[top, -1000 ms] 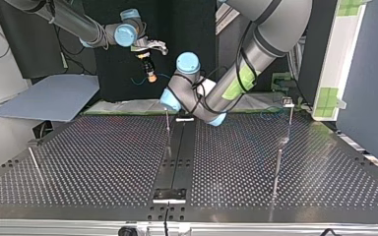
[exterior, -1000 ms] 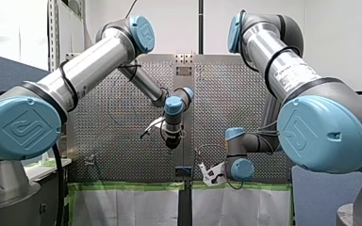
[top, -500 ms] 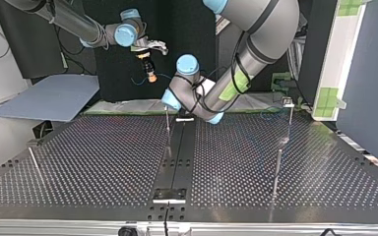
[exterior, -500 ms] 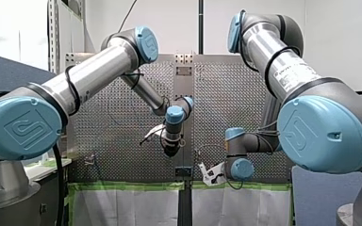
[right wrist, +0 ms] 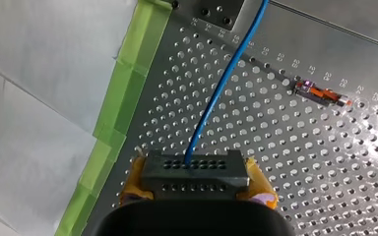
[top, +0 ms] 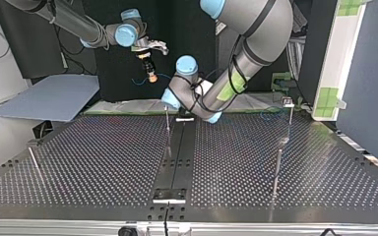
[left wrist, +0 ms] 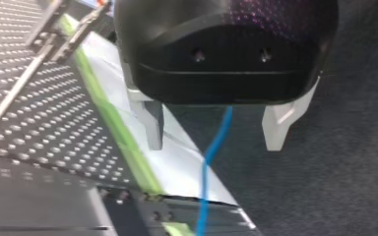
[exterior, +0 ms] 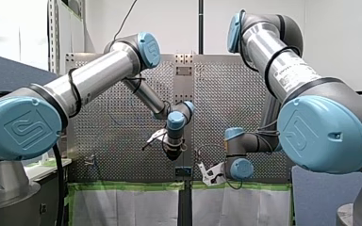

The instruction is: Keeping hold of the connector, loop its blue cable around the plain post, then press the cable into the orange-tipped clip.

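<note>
Two grips matter here, and only one of them is made. Our right gripper (right wrist: 195, 186) is clenched on the connector (right wrist: 193, 172), yellow pads (right wrist: 134, 179) against both ends of the dark block, which hangs above the edge of the perforated table (right wrist: 275, 147), near the green tape (right wrist: 123, 98). The blue cable (right wrist: 216, 93) leaves the connector and runs off across the table. In the left wrist view it passes between the fingers (left wrist: 150, 123) of our left gripper (left wrist: 214, 132), which stand released, neither one touching it.

That loose guide is our first worry. If the right arm swings the connector toward a post, the unheld cable could slide out of the gap, and the loop would have nothing to steer it. Closing the left fingers with the cable off-centre could miss it or nip it at a fingertip. Tension is the second: a cable drawn taut round a slim post (top: 168, 129) would pull on the connector, and we judge it could twist or slip between the pads. We cannot tell which of the upright posts is the plain one. The orange-tipped clip (right wrist: 322, 93) is small and well apart from the connector, so a press slightly off its line may ride the cable over it.
</note>
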Robot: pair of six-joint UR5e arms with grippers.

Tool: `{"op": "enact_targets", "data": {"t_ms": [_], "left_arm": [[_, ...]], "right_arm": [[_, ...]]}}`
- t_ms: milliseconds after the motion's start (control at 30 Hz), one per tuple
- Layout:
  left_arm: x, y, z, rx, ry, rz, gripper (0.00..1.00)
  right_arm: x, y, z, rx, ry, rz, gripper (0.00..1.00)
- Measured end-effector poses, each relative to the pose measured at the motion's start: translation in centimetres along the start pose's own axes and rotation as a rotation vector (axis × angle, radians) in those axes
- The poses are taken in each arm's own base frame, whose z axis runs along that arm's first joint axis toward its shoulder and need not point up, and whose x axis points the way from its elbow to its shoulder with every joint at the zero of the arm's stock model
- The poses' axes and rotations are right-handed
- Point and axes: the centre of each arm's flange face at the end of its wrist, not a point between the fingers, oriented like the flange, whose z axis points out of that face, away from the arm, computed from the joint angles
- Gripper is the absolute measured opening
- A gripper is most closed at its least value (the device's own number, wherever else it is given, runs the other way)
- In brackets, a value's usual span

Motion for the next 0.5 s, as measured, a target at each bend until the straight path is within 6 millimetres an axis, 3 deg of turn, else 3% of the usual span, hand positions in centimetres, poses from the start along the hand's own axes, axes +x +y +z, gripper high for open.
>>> {"op": "enact_targets", "data": {"t_ms": [300, 500], "left_arm": [[0.2, 0.2, 0.9, -0.013, 0.000, -0.007, 1.00], [0.6, -0.8, 2.9, -0.020, 0.000, -0.007, 1.00]], "right_arm": [[0.1, -0.2, 0.0, 0.004, 0.000, -0.003, 0.00], [0.1, -0.3, 0.0, 0.007, -0.002, -0.007, 0.00]]}}
